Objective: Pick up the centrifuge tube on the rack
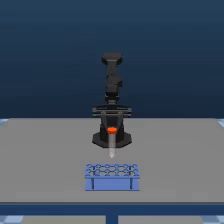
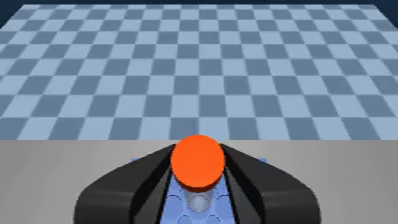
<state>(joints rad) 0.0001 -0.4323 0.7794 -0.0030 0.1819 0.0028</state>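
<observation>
My gripper [image 1: 112,131] is shut on the centrifuge tube [image 1: 112,142], gripping it by its orange-red cap [image 1: 112,130]. The pale tube hangs upright, pointed tip down, and its tip shows clear of the light-blue rack [image 1: 111,176]. The rack stands on the grey table near the front edge, its holes on top and two light-blue posts in front. In the wrist view the orange cap [image 2: 197,161] sits between my black fingers [image 2: 133,187]. The pale tube body [image 2: 199,202] and a strip of the blue rack [image 2: 182,192] show below the cap.
The grey table [image 1: 45,160] spreads wide on both sides of the rack. Its front edge [image 1: 60,202] runs just before the rack. The arm's dark base [image 1: 98,140] stands behind the tube. A blue checkered floor [image 2: 199,75] lies beyond the table.
</observation>
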